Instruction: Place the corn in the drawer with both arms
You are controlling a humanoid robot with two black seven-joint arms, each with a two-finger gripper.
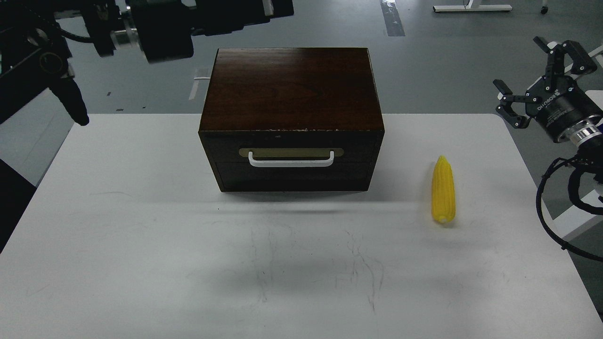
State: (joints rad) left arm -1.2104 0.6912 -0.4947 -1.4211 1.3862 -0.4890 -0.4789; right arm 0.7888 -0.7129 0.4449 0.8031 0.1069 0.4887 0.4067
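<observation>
The corn (443, 190) lies on the white table (141, 235), right of the dark brown wooden box (289, 89), its pointed end away from me. The drawer (292, 172) is shut, with its white bar handle (291, 163) facing me. My left arm comes in high along the top edge, dark and blurred; its gripper (264, 10) is above the box's back left, and its fingers cannot be told apart. My right gripper (537, 77) is open and empty, raised off the table's far right edge, well above and to the right of the corn.
The table's front half bears only scuff marks. Loose black cables (556, 207) hang from my right arm beside the table's right edge. Grey floor with a tape strip (393, 19) lies beyond.
</observation>
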